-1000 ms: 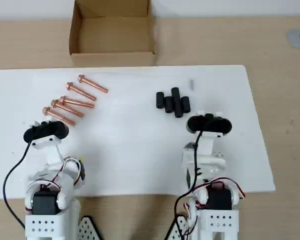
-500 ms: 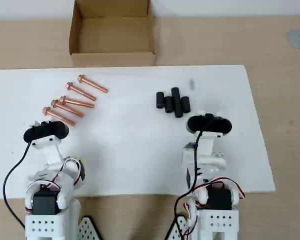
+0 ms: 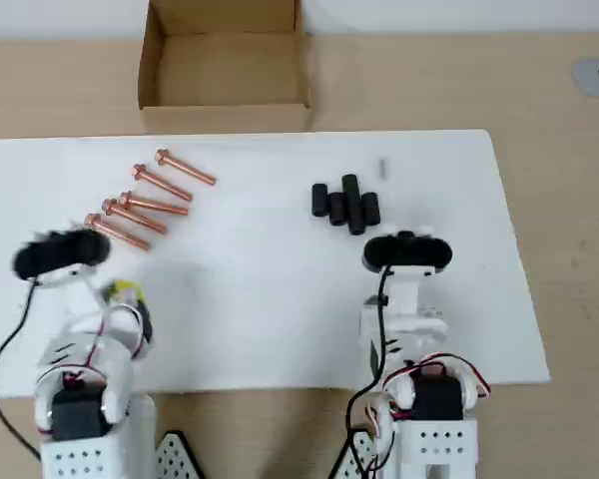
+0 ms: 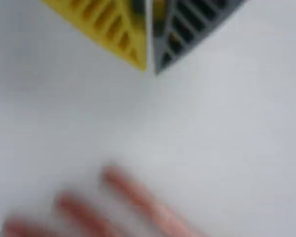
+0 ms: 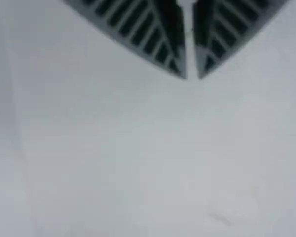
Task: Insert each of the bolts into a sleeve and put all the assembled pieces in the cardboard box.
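I see my left gripper [image 4: 149,69] and right gripper [image 5: 191,75] both with fingers pressed together over the white sheet [image 3: 250,299], five copper bolts [image 3: 155,206] near its far left corner, black sleeves [image 3: 351,205] right of centre, and the cardboard box [image 3: 225,70] beyond its far edge.

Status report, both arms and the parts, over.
Left gripper shut, empty; right gripper shut, empty. Five bolts, sleeves loose on sheet, none joined, none in cardboard box. Nothing in the way.
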Available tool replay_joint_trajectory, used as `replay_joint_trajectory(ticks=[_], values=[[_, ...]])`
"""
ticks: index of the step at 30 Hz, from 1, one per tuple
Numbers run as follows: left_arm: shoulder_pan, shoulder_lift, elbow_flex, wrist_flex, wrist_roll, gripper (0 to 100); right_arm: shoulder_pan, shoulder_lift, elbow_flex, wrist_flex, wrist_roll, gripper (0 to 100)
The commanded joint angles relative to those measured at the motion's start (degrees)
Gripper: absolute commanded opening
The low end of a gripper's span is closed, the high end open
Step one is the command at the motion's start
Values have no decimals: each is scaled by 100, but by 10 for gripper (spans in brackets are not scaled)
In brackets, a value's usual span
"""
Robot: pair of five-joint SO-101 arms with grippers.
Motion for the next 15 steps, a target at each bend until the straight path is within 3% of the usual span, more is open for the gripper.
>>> replay_joint_trajectory(ticks=[1, 7, 11, 15], values=[[-123, 40, -905, -141, -167, 9, -110, -620, -673, 211, 141, 9], [-114, 1253, -2620, 422, -211, 10, -136, -31, -1824, 378, 211, 9], [-114, 2774, -4281, 888, 79, 10, -119, 1393, -3134, 387, 185, 9], [-114, 4136, -5864, 1644, 334, 8, -127, 3134, -5323, 624, -88, 9]])
